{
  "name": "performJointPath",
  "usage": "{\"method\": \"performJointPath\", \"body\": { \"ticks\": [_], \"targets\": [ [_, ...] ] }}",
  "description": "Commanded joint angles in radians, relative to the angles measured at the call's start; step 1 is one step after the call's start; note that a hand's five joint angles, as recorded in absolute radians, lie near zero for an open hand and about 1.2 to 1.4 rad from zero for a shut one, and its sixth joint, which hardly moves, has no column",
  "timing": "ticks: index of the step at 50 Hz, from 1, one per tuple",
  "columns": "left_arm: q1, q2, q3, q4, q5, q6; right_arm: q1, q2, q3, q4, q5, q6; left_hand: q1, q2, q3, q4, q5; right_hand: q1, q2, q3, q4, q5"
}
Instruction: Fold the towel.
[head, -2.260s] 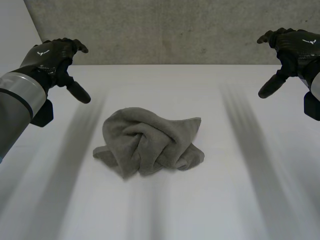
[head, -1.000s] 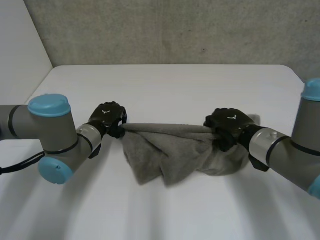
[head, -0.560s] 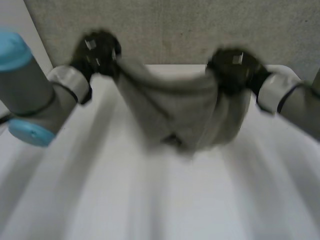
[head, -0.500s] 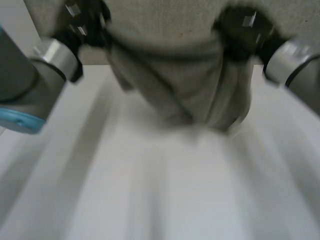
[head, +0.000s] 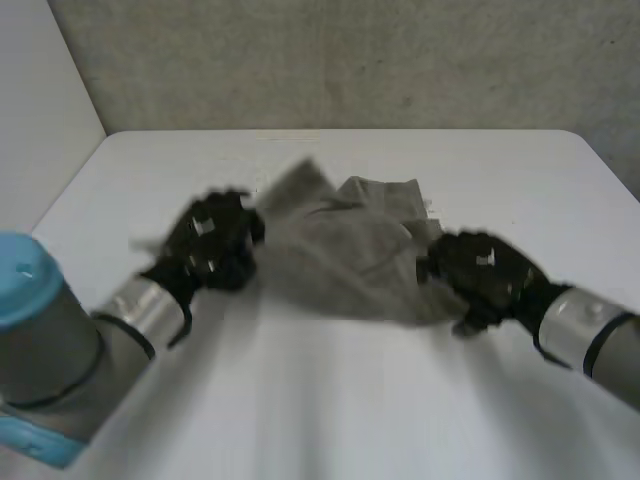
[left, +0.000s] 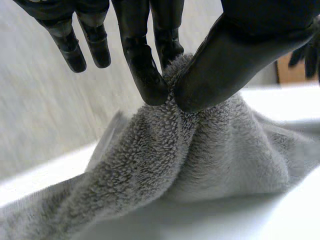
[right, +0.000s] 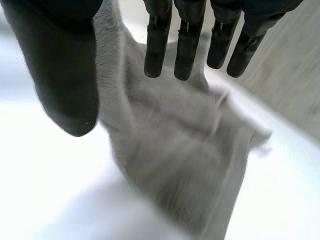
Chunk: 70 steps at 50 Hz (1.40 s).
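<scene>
The grey towel (head: 345, 255) lies bunched and partly spread on the white table (head: 330, 410), between my two hands. My left hand (head: 212, 245) is at the towel's left edge. In the left wrist view its fingers (left: 145, 70) and thumb pinch a raised fold of the towel (left: 200, 150). At the towel's right side is my right hand (head: 485, 275). There the fingers (right: 187, 45) are straight and stand apart from the thumb, with the towel (right: 185, 145) lying loose below the palm and nothing pinched.
A grey wall (head: 350, 60) rises behind the table's far edge. A pale wall (head: 40, 120) runs along the table's left side. Bare table surface stretches in front of the towel and behind it.
Both hands have come down from a raised position and brought the towel back onto the table. The right hand has let go of the towel; the left still pinches it.
</scene>
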Motion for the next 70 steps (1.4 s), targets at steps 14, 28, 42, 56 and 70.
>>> {"method": "performJointPath", "body": {
  "ticks": [14, 28, 42, 56, 70],
  "targets": [
    [0.015, -0.115, -0.016, -0.001, -0.014, 0.17, -0.016, 0.063, -0.075, 0.064, 0.028, 0.068, 0.104, 0.045, -0.058, -0.066, 0.065, -0.097, -0.098, -0.053, -0.076, -0.072],
    [0.014, -0.003, 0.153, -0.097, -0.025, 0.094, 0.174, 0.226, -0.192, 0.002, 0.235, 0.166, 0.104, 0.045, -0.058, -0.066, 0.065, -0.255, -0.256, -0.053, -0.076, -0.231],
    [0.041, -0.133, 0.4, -0.251, -0.094, -0.136, 0.265, 0.461, -0.449, -0.033, 0.346, 0.323, 0.104, 0.045, -0.058, -0.066, 0.065, 0.074, 0.073, -0.053, -0.076, 0.098],
    [0.098, -0.165, 0.256, -0.148, -0.088, -0.098, 0.129, 0.236, -0.336, -0.096, 0.297, 0.303, 0.104, 0.045, -0.058, -0.066, 0.065, 0.809, 0.808, -0.053, -0.076, 0.834],
    [0.078, -0.27, 0.177, -0.038, -0.094, 0.132, -0.043, 0.158, -0.261, -0.056, 0.185, 0.248, -0.653, -0.712, -0.058, -0.066, -0.692, 0.809, 0.808, -0.053, -0.076, 0.834]
  ]
}}
